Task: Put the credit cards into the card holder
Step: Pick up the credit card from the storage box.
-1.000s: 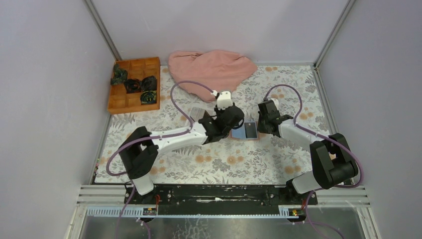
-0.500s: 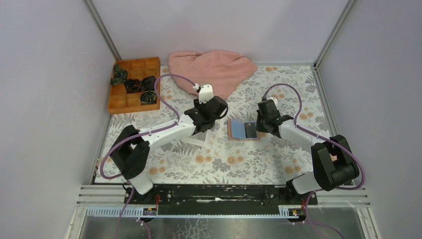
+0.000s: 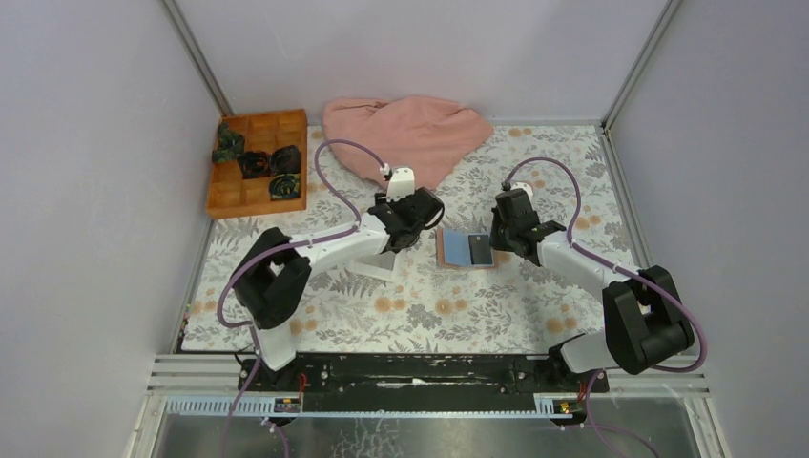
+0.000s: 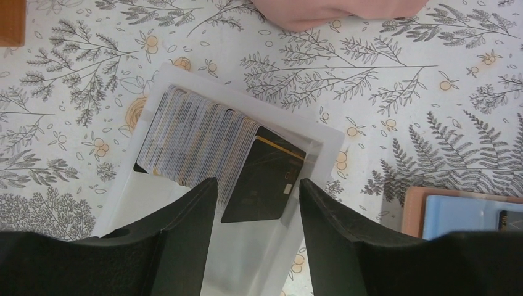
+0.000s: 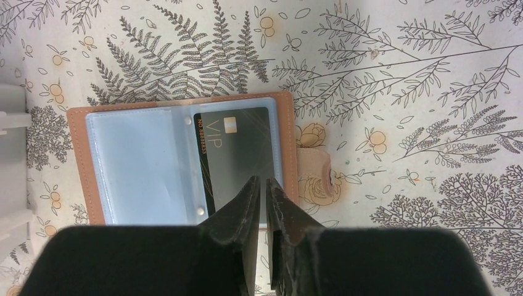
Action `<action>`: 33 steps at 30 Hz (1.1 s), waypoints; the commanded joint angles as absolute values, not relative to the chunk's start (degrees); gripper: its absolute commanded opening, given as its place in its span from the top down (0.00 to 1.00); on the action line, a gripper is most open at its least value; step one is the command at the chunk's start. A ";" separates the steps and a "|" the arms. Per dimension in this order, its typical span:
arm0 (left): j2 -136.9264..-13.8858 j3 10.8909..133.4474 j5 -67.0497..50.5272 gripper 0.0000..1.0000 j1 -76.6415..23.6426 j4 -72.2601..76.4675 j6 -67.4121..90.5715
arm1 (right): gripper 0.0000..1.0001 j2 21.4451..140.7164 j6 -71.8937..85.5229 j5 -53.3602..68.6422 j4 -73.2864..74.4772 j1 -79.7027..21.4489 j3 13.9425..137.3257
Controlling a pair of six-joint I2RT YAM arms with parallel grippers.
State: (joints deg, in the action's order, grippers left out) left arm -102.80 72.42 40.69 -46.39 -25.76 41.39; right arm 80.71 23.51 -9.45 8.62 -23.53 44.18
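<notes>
Left gripper hangs spread over the credit cards in the white tray; better to lower straight and pinch only the black end card (others lean close). Right gripper, nearly pressed together, is over the card holder.

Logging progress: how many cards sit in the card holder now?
1: a dark VIP card on the right side of the open card holder; the left sleeve looks empty. Others could hide behind it.
</notes>
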 commanded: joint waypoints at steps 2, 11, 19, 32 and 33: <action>-103.42 74.11 45.27 0.38 -45.97 -27.86 41.16 | 0.84 78.92 22.54 -9.26 7.47 -23.93 44.74; -105.29 75.11 47.29 0.32 -46.00 -30.68 41.81 | 0.84 79.01 22.67 -9.55 6.94 -23.98 44.34; -105.34 75.71 49.16 0.32 -45.98 -32.88 41.59 | 0.84 79.28 22.72 -9.49 6.42 -23.96 44.12; -106.59 76.40 48.96 0.31 -46.05 -35.89 40.44 | 0.84 78.68 23.03 -9.54 5.81 -23.99 43.42; -106.73 76.35 48.90 0.31 -45.98 -35.96 40.35 | 0.84 78.66 23.02 -9.62 5.80 -23.95 43.34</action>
